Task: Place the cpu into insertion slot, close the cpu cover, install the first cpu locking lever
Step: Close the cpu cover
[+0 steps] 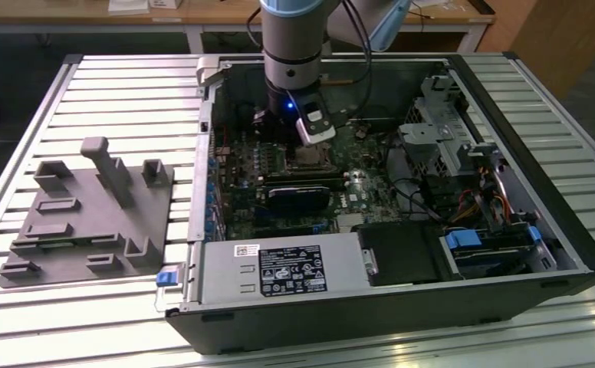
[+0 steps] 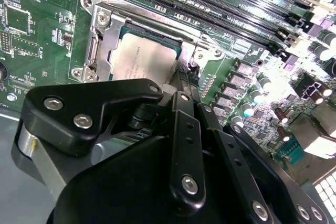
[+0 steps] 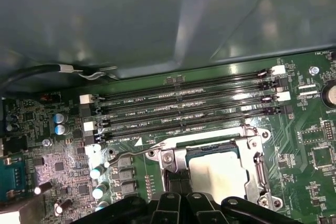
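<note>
Cpu (image 2: pixel 140 60) sits under the lowered cover (image 2: pixel 100 45), just beyond the gripper (image 2: pixel 181 81) tips; gripper looks pressed together.

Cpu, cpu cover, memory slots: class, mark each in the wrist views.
cpu (image 2: pixel 140 62): second wrist view, centre of pale face.
cpu cover (image 3: pixel 256 167): first wrist view, side bar of frame.
memory slots (image 3: pixel 184 116): first wrist view, middle of one slot.

Matt cpu (image 2: pixel 139 62), glossy metal cpu cover (image 2: pixel 101 39)

Bright light glared off the slatted tabletop (image 1: pixel 73 314) and bleached the cpu (image 3: pixel 218 174); the computer case (image 1: pixel 379 307) interior lay in shadow.
</note>
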You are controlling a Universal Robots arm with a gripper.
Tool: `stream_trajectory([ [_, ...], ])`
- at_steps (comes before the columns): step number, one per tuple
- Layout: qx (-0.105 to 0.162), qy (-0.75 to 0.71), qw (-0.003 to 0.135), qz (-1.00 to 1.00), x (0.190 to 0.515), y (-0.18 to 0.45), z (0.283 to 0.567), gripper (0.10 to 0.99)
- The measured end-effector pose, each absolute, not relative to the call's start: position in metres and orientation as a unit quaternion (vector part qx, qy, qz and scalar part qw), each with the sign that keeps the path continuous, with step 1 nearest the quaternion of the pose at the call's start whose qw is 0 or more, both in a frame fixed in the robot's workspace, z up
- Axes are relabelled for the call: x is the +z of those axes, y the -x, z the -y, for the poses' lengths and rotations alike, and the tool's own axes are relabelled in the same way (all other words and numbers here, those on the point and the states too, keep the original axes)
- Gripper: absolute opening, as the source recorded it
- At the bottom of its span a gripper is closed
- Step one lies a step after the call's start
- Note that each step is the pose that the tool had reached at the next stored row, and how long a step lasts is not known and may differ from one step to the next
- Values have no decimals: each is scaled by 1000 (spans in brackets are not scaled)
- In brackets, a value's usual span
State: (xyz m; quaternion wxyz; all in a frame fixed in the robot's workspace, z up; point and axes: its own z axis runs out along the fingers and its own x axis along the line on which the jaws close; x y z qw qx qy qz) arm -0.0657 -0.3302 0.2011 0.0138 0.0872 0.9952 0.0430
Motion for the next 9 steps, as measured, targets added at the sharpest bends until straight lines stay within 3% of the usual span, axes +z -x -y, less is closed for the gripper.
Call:
stream_trajectory([
  [9,43,-87,14,-995,212,66,330,106],
])
